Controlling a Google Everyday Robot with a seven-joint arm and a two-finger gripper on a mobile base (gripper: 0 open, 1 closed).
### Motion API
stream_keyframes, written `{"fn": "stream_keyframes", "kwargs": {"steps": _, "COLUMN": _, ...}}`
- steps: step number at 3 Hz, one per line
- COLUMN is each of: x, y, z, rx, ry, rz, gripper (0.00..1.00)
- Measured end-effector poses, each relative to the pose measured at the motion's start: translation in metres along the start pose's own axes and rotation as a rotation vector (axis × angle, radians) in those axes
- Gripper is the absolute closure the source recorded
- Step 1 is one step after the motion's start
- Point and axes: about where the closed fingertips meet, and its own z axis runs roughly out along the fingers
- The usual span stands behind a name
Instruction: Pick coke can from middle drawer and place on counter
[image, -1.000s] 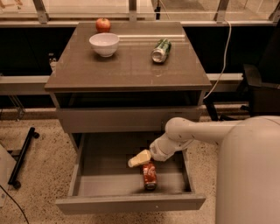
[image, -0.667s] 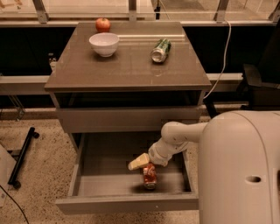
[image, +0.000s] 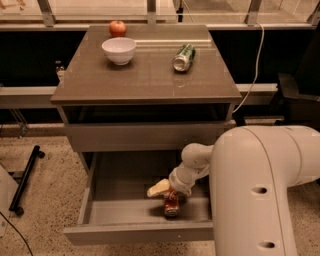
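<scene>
Since the earlier frames the arm's broad white shell has swung further toward 9 o'clock and now fills the lower right of the view, while the gripper has moved lower and the coke can keeps its place.

Next in size, the counter spreads across the upper middle, glossy and grey-brown. Below it sits a shut, shallower drawer front, and under that the middle drawer is pulled out, its grey floor showing.

On the counter a white bowl stands at about 11 o'clock from the slab's centre. A green can lies on its side at about 3 o'clock, well apart from the bowl. A red apple sits just beyond the bowl at 12 o'clock.

The gripper is down inside the drawer, at about 4 o'clock from the floor's centre. It grasps nothing yet. The coke can lies directly at the gripper's 6 o'clock, touching or nearly so, near the drawer's front panel.
</scene>
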Motion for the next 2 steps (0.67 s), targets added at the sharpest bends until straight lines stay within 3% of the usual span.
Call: {"fn": "stream_keyframes", "kwargs": {"steps": 2, "x": 0.0106, "y": -0.0079, "z": 0.0209, "rx": 0.024, "ry": 0.064, "rz": 0.052, "gripper": 0.41}}
